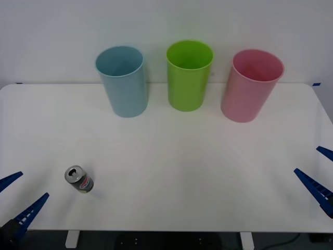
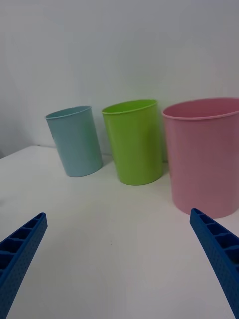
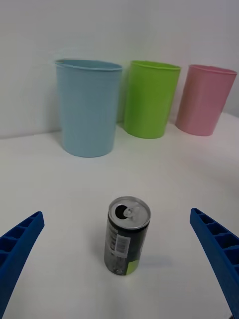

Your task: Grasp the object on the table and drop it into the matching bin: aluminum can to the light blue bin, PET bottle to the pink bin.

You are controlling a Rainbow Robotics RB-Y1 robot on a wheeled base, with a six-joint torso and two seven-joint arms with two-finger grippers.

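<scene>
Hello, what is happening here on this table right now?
A two-armed robot is sorting a small aluminum can that stands upright near the table's front left area, not yet grasped. The left claw is moving, open, just in front of the can. The right claw is open too, idle at the table's right edge. At the back stand the light blue bin, where the can belongs, a green bin and the pink bin.

site: I read this as a lab test bench
cues: bare white table (image 1: 171, 156), blank white wall (image 1: 52, 31) top of frame
</scene>
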